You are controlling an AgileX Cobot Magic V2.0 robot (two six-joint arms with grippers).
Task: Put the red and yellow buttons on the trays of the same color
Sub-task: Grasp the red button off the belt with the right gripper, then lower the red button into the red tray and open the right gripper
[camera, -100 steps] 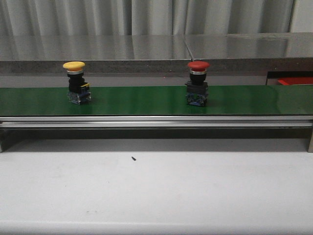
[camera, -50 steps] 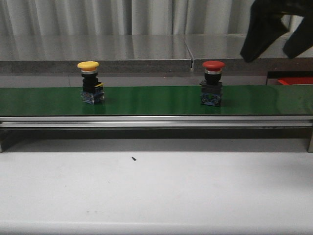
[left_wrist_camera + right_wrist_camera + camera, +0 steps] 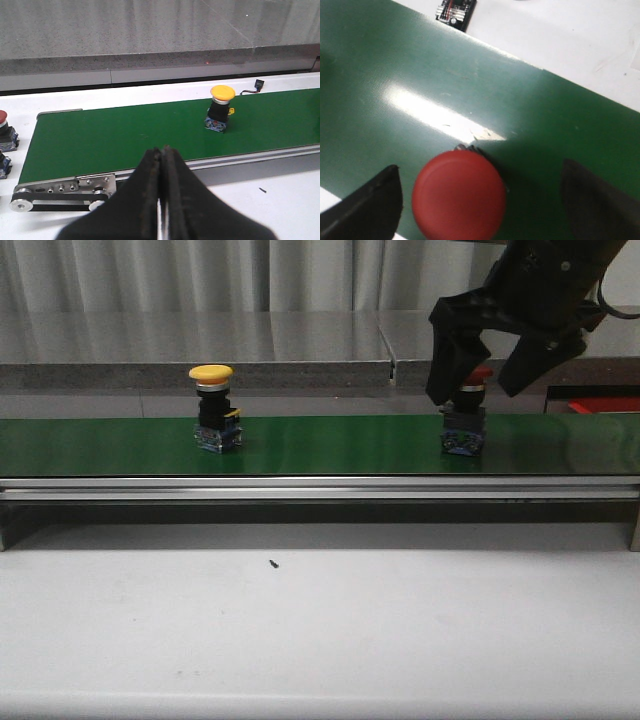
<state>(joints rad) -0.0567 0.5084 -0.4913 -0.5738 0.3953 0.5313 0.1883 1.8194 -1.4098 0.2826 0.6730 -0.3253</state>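
Note:
The yellow button (image 3: 214, 405) stands upright on the green belt (image 3: 330, 445), left of centre; the left wrist view also shows this yellow button (image 3: 221, 107). The red button (image 3: 465, 425) stands on the belt further right. My right gripper (image 3: 487, 375) hangs open over its cap, one finger on each side and neither touching. In the right wrist view the red button (image 3: 459, 195) lies nearer one finger of that open gripper (image 3: 480, 167). My left gripper (image 3: 161, 151) is shut on nothing, on the near side of the belt. A strip of the red tray (image 3: 605, 405) shows at the far right. The yellow tray is out of view.
The belt runs in an aluminium frame (image 3: 320, 488) above the white table (image 3: 320, 630). Behind it is a stone counter (image 3: 250, 340). Other buttons (image 3: 5, 132) sit off the belt's end. A small circuit board (image 3: 456, 10) lies beyond the belt.
Both buttons have moved to the right along the belt. My right gripper has come down from the upper right and now straddles the red button's cap.

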